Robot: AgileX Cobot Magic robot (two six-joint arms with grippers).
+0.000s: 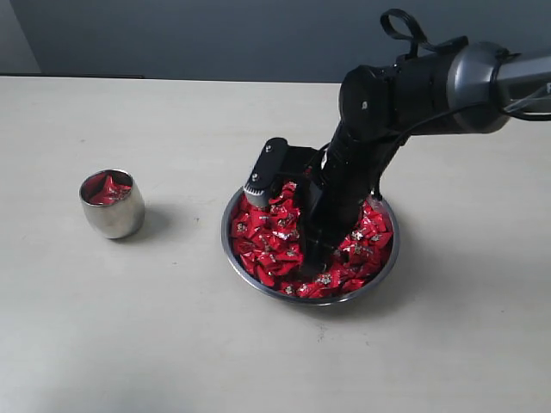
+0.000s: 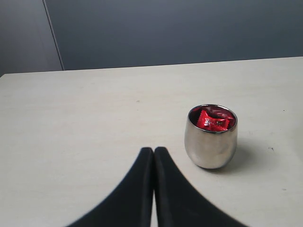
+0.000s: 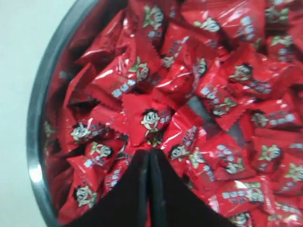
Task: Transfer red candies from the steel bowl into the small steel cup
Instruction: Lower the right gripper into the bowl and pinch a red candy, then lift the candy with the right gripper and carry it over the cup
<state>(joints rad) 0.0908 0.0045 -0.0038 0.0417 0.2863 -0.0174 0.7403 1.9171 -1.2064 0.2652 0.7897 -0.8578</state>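
Note:
The steel bowl (image 1: pixel 227 234) sits mid-table, heaped with red candies (image 1: pixel 269 239). My right gripper (image 1: pixel 310 258) reaches down into the heap. In the right wrist view the right gripper (image 3: pixel 150 151) is shut, its tips closed on the lower wrapper edge of a red candy (image 3: pixel 150 120) with a cartoon face. More candies (image 3: pixel 213 90) fill the bowl up to its rim (image 3: pixel 35 142). The small steel cup (image 1: pixel 113 213) stands upright at the left with a few red candies (image 1: pixel 106 187) inside. My left gripper (image 2: pixel 154 150) is shut and empty, high above the table and well away from the cup (image 2: pixel 210 142).
The pale tabletop (image 1: pixel 129 344) spreads bare around bowl and cup. A dark wall (image 1: pixel 215 34) runs behind the table's far edge. The right arm (image 1: pixel 430 86) comes in from the upper right over the bowl.

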